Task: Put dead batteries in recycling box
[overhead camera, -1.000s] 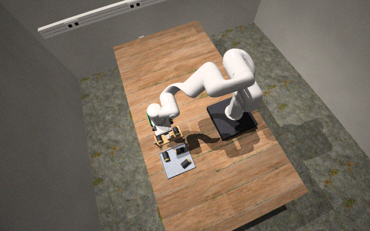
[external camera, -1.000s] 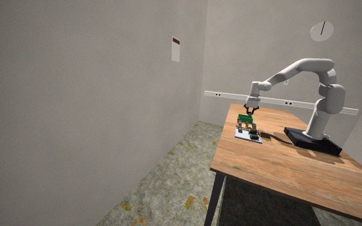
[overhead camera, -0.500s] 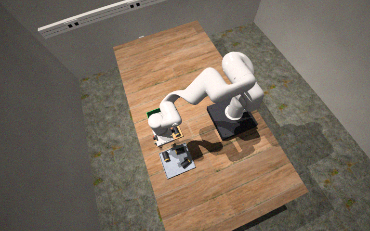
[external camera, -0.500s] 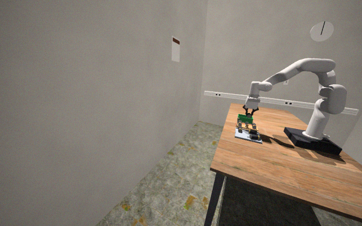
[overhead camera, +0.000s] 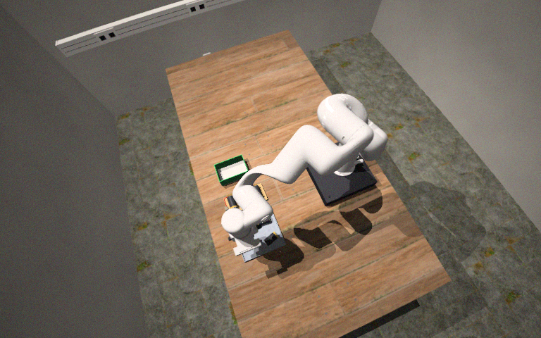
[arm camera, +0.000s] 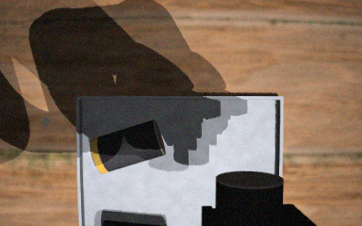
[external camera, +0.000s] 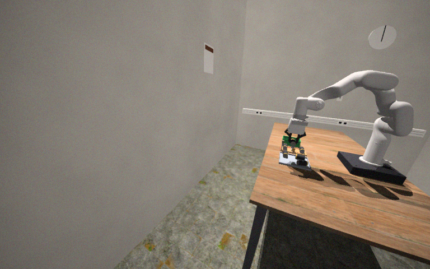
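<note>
My gripper (external camera: 295, 138) is shut on a black battery (arm camera: 249, 190). The battery lies level between the fingers and shows end-on at the bottom of the wrist view. It hangs over the grey tray (arm camera: 245, 134) (overhead camera: 251, 253) (external camera: 284, 161). A black battery with a yellow end (arm camera: 127, 147) lies tilted on the tray's left part. Another battery (arm camera: 129, 223) is cut off at the bottom edge of the wrist view. The arm hides most of the tan battery holder (overhead camera: 263, 191). One battery (overhead camera: 232, 201) shows in the holder at its left. The green recycling box (overhead camera: 231, 169) (external camera: 287, 141) stands upright beyond the holder.
The arm's black base plate (overhead camera: 342, 182) (external camera: 370, 170) sits on the wooden table (overhead camera: 327, 267) to the right of the holder. The tray lies close to the table's left edge. The arm's shadows fall across the table middle.
</note>
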